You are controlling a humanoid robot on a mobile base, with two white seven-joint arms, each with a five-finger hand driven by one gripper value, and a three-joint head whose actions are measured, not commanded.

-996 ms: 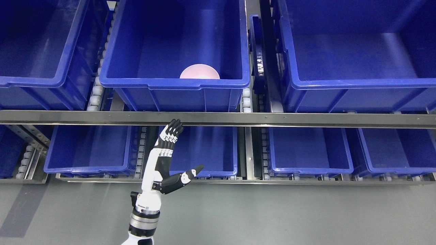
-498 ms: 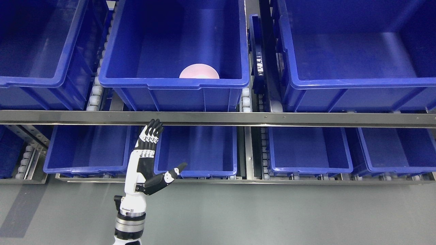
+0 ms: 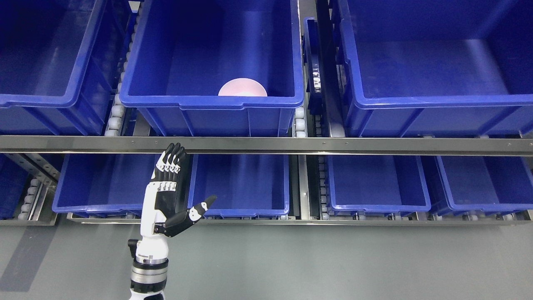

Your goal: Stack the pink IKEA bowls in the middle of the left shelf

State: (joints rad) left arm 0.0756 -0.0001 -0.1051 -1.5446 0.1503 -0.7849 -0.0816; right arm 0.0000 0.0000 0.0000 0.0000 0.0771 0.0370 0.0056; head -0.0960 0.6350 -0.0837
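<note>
**Pink bowl in upper middle bin; left hand empty below the rail**

Upper tier, far left: a blue bin sits on roller tracks, its floor bare where visible.

Lower left: the left hand rises from the bottom edge on a white and black forearm. Its four fingers are straight and pressed side by side, tips just under the steel rail; the thumb juts out to the right. The hand holds nothing. It stands in front of the gap between two lower-tier bins.

Upper tier, middle: a large blue bin holds the pink bowl. The bowl is pale, matte pink with a smooth rounded outline; only its upper part shows above the bin's front wall, against which it sits, right of centre. Whether it is one bowl or a stack cannot be told.

Right: another large upper bin and two lower bins show bare blue floors.

The shelf is a steel frame with roller lanes. Below it runs a plain grey floor, faintly shadowed at far left.
</note>
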